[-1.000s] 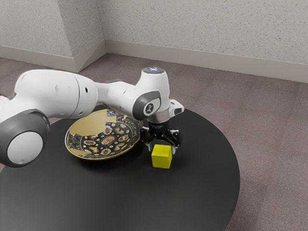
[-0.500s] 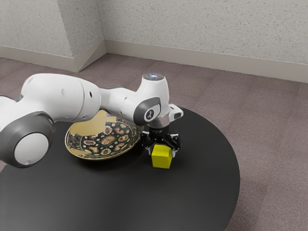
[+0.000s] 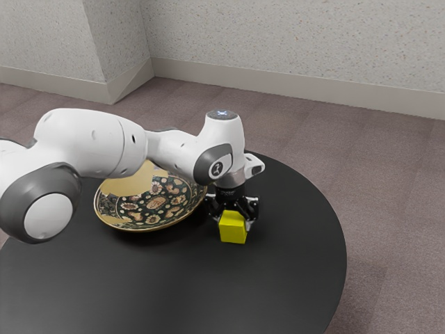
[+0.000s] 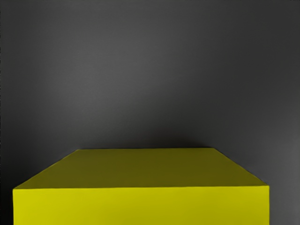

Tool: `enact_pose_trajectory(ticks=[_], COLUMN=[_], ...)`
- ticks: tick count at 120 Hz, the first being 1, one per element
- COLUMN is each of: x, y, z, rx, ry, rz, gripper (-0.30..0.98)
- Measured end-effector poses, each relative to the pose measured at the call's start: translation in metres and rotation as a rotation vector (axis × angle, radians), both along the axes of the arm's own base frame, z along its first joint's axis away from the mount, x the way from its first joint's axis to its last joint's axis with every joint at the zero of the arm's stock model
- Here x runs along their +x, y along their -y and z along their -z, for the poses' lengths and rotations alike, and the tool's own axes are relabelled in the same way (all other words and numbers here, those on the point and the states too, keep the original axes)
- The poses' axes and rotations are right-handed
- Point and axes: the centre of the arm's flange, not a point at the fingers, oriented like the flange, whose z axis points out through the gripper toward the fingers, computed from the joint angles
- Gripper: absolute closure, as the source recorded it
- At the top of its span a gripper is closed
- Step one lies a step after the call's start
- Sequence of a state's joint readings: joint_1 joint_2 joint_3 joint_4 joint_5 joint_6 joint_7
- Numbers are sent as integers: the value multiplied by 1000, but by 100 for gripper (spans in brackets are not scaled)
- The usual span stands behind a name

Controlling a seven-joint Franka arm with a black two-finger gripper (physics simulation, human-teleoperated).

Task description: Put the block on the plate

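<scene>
Gripper (image 3: 234, 222) pointing down | closed on yellow block (image 3: 233, 233) | arm (image 3: 89, 142) bent above black table (image 3: 281, 268)

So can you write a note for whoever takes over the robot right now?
Gripper: down at the yellow block, with its fingers shut on the block's two sides.
Block: low at the black table, beside the plate.
Plate: on the table, toward the exterior view's left from the block.
Done: the gripper has hold of the block.
Left: lift it, carry it over to the plate, set it down and let go.
</scene>
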State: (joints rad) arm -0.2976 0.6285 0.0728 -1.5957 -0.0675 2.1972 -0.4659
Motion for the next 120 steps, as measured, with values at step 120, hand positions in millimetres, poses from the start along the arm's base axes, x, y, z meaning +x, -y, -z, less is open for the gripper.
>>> enact_pose_trajectory(ticks=[120], x=[8], y=[-205], z=[-110], rx=[72], ry=[53], rz=[-197], gripper=[29])
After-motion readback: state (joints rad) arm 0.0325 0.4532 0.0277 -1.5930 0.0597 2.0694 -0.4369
